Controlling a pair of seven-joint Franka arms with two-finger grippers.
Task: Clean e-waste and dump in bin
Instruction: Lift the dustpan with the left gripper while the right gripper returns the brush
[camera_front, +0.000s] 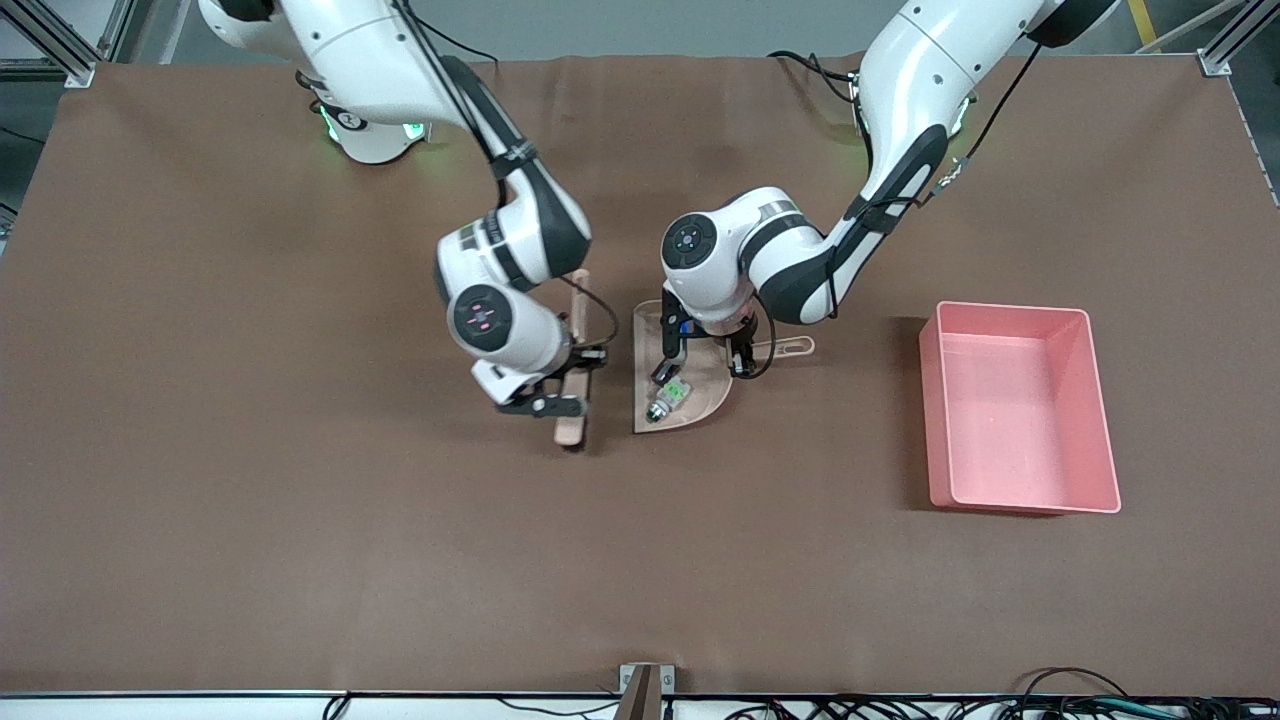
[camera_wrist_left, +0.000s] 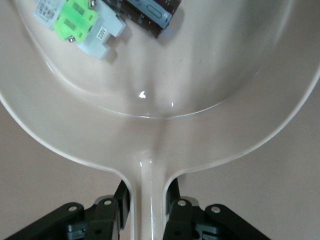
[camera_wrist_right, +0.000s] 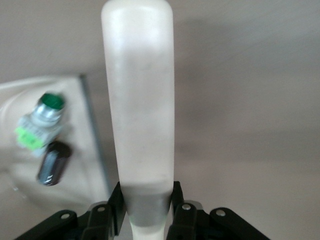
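White-grey green-marked component (camera_front: 671, 396) and dark block (camera_wrist_right: 53, 169) in beige plastic dustpan (camera_front: 700, 395), handle clamped by left gripper (camera_wrist_left: 147, 207), right gripper (camera_wrist_right: 148, 210) gripping beige brush (camera_wrist_right: 139, 110) alongside.

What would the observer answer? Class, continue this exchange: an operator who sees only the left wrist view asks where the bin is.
Observer: The pink bin sits toward the left arm's end of the table, apart from the dustpan.
Operator: What is the other arm doing?
Observer: The right end effector is shut on the brush, right beside the dustpan.
Operator: Anything on the white part I miss?
Observer: The white part has a round green cap.
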